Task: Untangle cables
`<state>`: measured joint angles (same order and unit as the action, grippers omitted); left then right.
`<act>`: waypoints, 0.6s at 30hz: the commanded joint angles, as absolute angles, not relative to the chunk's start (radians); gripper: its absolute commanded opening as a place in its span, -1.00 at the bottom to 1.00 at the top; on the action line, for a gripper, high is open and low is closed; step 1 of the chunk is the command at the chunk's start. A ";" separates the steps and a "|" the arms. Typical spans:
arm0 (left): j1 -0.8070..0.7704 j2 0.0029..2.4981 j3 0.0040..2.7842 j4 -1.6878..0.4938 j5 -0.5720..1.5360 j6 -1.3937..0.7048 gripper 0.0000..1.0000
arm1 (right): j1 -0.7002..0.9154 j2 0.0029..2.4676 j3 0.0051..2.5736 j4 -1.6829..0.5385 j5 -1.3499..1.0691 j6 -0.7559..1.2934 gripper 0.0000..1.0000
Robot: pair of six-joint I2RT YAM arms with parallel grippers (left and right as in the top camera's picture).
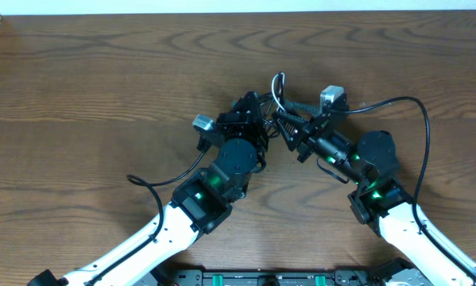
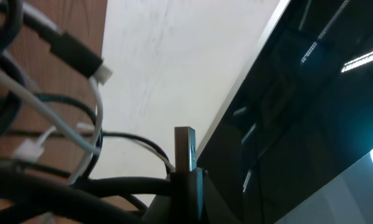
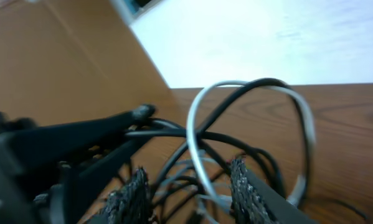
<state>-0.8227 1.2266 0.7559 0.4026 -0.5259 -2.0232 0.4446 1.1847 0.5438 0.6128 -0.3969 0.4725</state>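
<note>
Black and white cables [image 3: 236,112] loop, tangled, inside the parted right claw [image 3: 189,196]; left claw [image 2: 187,180] clamped on their plug end [image 2: 185,148].

A brown wooden table [image 1: 79,87] with bold dark grain fills most of the overhead view, and a white strip [image 1: 238,5] runs along the frame's top edge. In the left wrist view a dark glossy pane [image 2: 311,137] takes the right side, with bright light streaks [image 2: 365,59] at its upper right
</note>
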 commanded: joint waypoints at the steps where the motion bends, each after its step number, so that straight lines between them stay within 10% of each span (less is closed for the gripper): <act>1: -0.822 1.214 0.761 0.414 -0.474 -2.063 -0.84 | 0.453 1.188 0.556 0.606 -0.314 0.419 -0.28; 6: -0.822 1.214 0.761 0.406 -0.451 -2.062 -0.85 | 0.452 1.188 0.556 0.605 -0.287 0.394 -0.41; 9: -0.822 1.214 0.761 0.406 -0.425 -2.062 -0.85 | 0.449 1.188 0.556 0.580 -0.213 0.337 -0.95; 18: -0.822 1.214 0.761 0.369 -0.408 -2.062 -0.85 | 0.416 1.188 0.556 0.503 0.115 0.335 -0.99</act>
<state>-0.8227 1.2266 0.7559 0.3775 -0.4198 -2.0232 0.4339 1.1847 0.5438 0.5182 -0.0715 0.3557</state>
